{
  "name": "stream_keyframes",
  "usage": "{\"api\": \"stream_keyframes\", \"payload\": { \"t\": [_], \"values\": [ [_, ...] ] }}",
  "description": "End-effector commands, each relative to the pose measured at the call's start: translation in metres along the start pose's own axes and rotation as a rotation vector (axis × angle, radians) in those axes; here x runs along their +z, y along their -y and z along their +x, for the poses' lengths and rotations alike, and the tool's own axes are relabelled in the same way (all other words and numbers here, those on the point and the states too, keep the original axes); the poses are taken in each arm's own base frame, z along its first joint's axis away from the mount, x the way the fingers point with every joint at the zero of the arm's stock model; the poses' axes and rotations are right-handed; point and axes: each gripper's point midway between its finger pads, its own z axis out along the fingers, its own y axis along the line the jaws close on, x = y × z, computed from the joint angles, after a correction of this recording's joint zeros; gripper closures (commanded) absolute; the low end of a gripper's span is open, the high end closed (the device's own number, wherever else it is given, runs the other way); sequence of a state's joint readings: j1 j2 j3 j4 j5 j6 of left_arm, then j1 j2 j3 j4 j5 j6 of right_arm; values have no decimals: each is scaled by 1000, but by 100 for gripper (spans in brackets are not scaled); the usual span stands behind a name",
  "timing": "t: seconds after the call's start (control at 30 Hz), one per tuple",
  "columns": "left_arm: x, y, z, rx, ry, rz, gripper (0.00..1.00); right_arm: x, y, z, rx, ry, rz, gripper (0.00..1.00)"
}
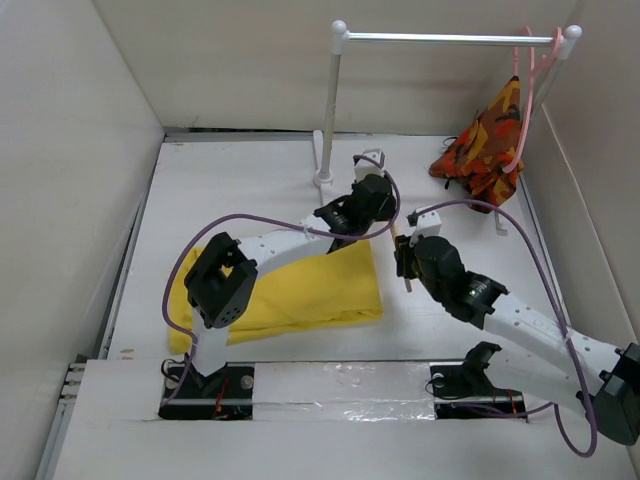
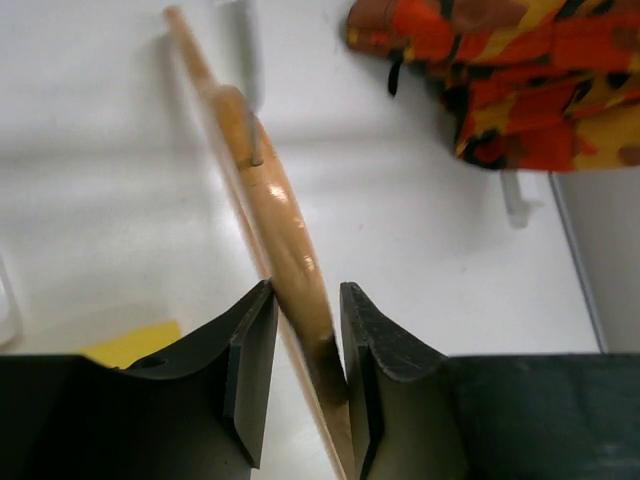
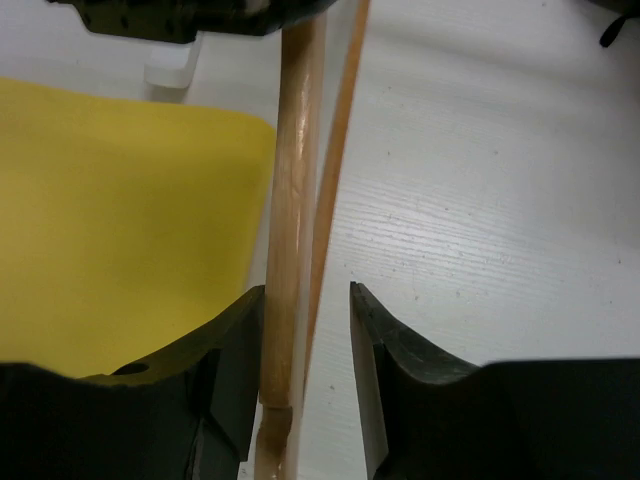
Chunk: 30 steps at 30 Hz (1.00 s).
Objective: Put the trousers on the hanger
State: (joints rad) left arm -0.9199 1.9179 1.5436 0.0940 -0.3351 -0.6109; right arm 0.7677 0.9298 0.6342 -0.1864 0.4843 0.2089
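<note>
I have open desk at the back left, shut in by the side wall. The rack post blocks the back centre. The orange-red garment fills the back right corner under the rail. The trousers cover the near left. The middle is tight: the hanger fills the gap between my left fingers, while my right fingers have slack on one side of it.
</note>
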Motion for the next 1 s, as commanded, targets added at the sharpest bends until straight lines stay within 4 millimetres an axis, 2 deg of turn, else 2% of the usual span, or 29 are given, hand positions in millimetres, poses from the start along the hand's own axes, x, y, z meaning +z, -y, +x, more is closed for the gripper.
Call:
{"api": "stream_keyframes", "payload": {
  "t": [0.0, 0.03, 0.07, 0.13, 0.17, 0.2, 0.23, 0.27, 0.3, 0.33, 0.37, 0.4, 0.43, 0.47, 0.5, 0.53, 0.57, 0.6, 0.63, 0.67, 0.73, 0.8, 0.83, 0.9, 0.93, 0.97],
  "values": [
    [-23, 9, -21, -43, 50, 88, 100, -6, -3, -7, 32, 29, -26, 48],
    [-27, 4, -15, -49, 41, 93, 100, -8, -5, -6, 36, 26, -40, 43],
    [-30, 6, -15, -63, 48, 109, 100, -13, -7, -9, 51, 40, -64, 34],
    [-39, 1, -7, -92, 34, 130, 100, -20, -15, -5, 54, 22, -138, 29],
    [-44, 5, -11, -119, 58, 163, 100, -28, -19, -10, 63, 38, -178, 24],
    [-48, 4, -9, -135, 59, 177, 100, -32, -23, -7, 63, 22, -219, 24],
    [-58, 1, 1, -159, 49, 187, 100, -37, -25, -8, 68, 25, -239, 24],
    [-64, 6, -1, -180, 72, 214, 100, -41, -26, -10, 78, 32, -257, 21],
    [-68, 5, 2, -191, 77, 215, 100, -48, -27, -15, 93, 55, -286, 20],
    [-77, 3, 13, -195, 66, 218, 100, -51, -29, -16, 94, 64, -309, 20],
    [-82, 7, 15, -236, 75, 232, 100, -53, -28, -16, 95, 66, -318, 20],
    [-85, 6, 18, -259, 81, 238, 100, -55, -26, -16, 103, 67, -324, 23],
    [-91, 3, 34, -272, 58, 246, 100, -55, -25, -12, 113, 58, -322, 27],
    [-95, 9, 36, -319, 59, 271, 100, -53, -24, -10, 117, 54, -325, 51],
    [-97, 7, 41, -340, 63, 261, 100, -51, -26, -10, 123, 52, -348, 66],
    [-100, -1, 54, -350, 55, 242, 100, -48, -27, -5, 126, 37, -356, 82],
    [-106, 4, 59, -373, 62, 262, 100, -45, -27, 0, 130, 17, -360, 100],
    [-104, -3, 62, -415, 68, 242, 100, -42, -28, 4, 137, 3, -368, 100],
    [-107, -10, 76, -422, 51, 228, 100, -37, -31, 12, 138, -31, -380, 100],
    [-111, -8, 81, -436, 52, 233, 100, -34, -34, 20, 142, -54, -394, 100],
    [-114, -24, 89, -461, 80, 177, 100, -28, -36, 20, 156, -42, -415, 100],
    [-118, -34, 94, -468, 106, 138, 100, -18, -33, 32, 179, -64, -393, 100],
    [-118, -42, 97, -471, 111, 116, 100, -13, -32, 28, 191, -40, -393, 100],
    [-118, -54, 103, -463, 120, 67, 100, -6, -36, 39, 201, -70, -413, 96],
    [-118, -61, 109, -459, 114, 48, 100, 0, -37, 34, 209, -48, -421, 92],
    [-117, -64, 112, -466, 112, 41, 100, 4, -40, 38, 209, -63, -432, 80]
  ]
}}
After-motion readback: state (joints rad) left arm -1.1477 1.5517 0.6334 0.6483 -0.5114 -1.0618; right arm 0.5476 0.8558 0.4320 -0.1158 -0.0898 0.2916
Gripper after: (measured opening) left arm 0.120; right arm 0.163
